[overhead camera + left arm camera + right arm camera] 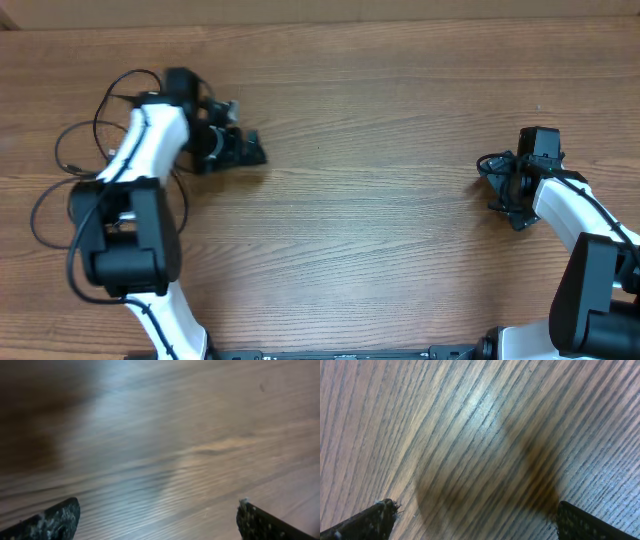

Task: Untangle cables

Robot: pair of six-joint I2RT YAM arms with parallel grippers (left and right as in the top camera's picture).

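The left jaws and the right jaws both stood wide apart above the wooden table [470, 420], holding nothing. The cables [58, 150] looped far left beside the left arm [150, 135], behind its jaws.

Overhead evenly lit, sharp but for the blurred left arm; left wrist view blurred, pale glare on table [200, 435]; right wrist sharper, dark shadow mid-frame

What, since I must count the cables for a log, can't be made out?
Overhead: the cables loop under the left arm, which hides crossings and ends; too thin to count.
Overhead: the dark clump beside the right arm is that arm's own gripper and wiring, not a loose cable.
Left wrist: blurred; only table and open left fingers, cut off by the bottom edge.
Right wrist: likewise right fingers cut off; no cable.
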